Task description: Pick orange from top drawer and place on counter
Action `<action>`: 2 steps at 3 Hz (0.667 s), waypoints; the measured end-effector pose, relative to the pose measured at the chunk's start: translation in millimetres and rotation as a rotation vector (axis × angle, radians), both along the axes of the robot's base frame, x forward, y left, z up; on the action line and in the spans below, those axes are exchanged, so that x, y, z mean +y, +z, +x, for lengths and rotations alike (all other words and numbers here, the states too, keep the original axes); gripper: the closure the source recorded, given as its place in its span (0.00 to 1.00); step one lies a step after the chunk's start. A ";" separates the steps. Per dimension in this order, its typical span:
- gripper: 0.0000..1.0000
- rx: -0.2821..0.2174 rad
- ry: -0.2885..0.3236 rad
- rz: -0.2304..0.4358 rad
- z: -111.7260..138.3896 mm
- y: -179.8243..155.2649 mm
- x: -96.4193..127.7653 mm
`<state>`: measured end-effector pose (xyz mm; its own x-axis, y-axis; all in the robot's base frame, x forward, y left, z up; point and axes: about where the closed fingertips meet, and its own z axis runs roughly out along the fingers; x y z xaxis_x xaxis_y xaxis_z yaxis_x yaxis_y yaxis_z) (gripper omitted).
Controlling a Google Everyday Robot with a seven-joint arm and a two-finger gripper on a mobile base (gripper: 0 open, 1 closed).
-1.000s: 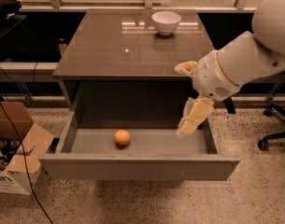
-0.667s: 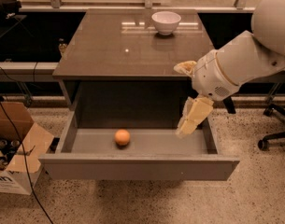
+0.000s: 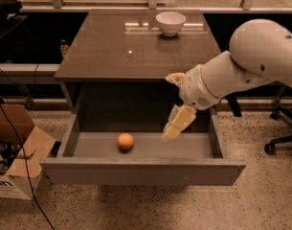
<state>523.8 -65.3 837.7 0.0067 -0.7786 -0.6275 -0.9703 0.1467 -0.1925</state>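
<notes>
The orange (image 3: 125, 141) lies on the bare floor of the open top drawer (image 3: 193, 146), left of its middle. The counter (image 3: 112, 51) is the glossy top of the cabinet above it. My gripper (image 3: 167, 108) hangs over the right half of the drawer, just in front of the counter's front edge and to the right of the orange, apart from it. It is open and empty: one pale finger (image 3: 178, 123) points down into the drawer, the other sits up by the counter edge.
A white bowl (image 3: 170, 23) stands at the back of the counter. An open cardboard box (image 3: 16, 152) sits on the floor to the left, with cables beside it. An office chair base (image 3: 279, 145) stands to the right.
My gripper has moved left and slightly down, closer to the orange. The orange and the drawer have not moved.
</notes>
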 end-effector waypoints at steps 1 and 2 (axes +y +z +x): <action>0.00 0.035 0.006 0.041 24.0 -32.9 19.9; 0.00 0.081 0.012 0.076 41.2 -68.6 37.2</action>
